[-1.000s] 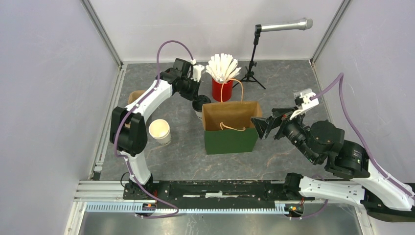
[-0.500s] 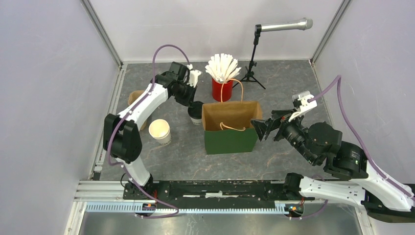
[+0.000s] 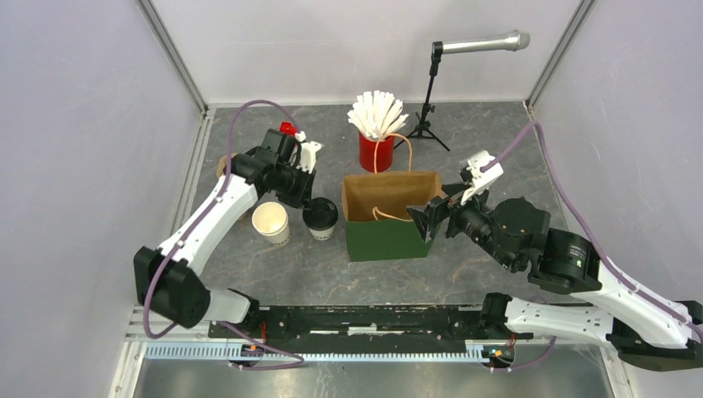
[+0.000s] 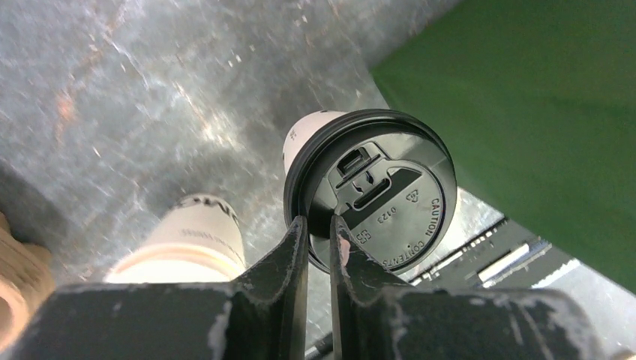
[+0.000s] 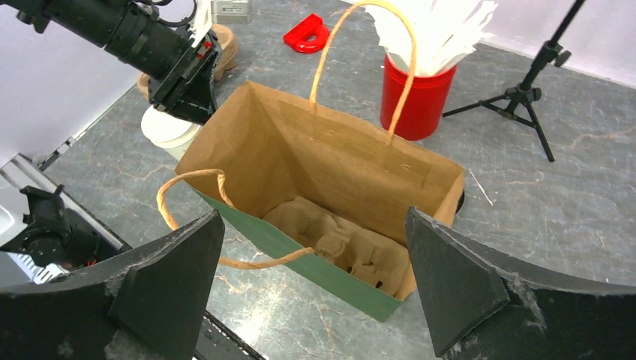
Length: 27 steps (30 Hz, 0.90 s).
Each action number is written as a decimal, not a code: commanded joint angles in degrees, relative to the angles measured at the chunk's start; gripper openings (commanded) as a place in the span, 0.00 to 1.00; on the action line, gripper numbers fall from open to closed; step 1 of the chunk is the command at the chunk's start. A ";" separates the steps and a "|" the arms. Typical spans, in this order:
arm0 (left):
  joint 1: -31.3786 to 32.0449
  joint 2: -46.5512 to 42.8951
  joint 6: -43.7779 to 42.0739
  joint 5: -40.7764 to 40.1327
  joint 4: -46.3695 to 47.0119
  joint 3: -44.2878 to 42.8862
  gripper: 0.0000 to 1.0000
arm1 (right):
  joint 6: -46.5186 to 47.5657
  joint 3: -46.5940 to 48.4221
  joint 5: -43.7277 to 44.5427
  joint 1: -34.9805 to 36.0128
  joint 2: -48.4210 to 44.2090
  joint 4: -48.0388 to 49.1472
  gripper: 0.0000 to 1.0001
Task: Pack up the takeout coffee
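Note:
My left gripper (image 3: pixel 312 206) is shut on the rim of a black lid on a white paper cup (image 3: pixel 320 219), just left of the green paper bag (image 3: pixel 390 236). In the left wrist view my fingers (image 4: pixel 296 238) pinch the lid's edge (image 4: pixel 375 196); I cannot tell whether that cup rests on the table. The second white cup (image 3: pixel 271 222) stands open, without a lid, to its left; it also shows in the left wrist view (image 4: pixel 193 238). No second lid is in view. My right gripper (image 5: pixel 313 216) is open and empty, above the bag's right end (image 3: pixel 427 217).
The bag stands open with a brown pulp carrier (image 5: pixel 352 247) on its bottom. A red cup of white sticks (image 3: pixel 375 149) and a microphone stand (image 3: pixel 427 108) are behind it. Another brown pulp piece (image 3: pixel 225 166) and a small red object (image 5: pixel 307 34) lie at far left.
My left arm has carried the lidded cup from the bag's back left corner forward and left, to beside the open cup. My right arm has moved left, closer to the bag.

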State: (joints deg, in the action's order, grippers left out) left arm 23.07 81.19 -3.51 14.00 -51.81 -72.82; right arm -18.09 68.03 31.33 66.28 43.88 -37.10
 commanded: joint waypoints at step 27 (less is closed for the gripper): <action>14.45 -19.21 24.85 -4.56 -3.00 16.09 0.07 | 11.35 1.24 -9.95 0.25 3.41 7.75 0.98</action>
State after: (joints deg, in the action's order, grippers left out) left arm 36.99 64.79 13.30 12.05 -54.22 -58.22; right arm -7.40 67.92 20.23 66.28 48.75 -31.70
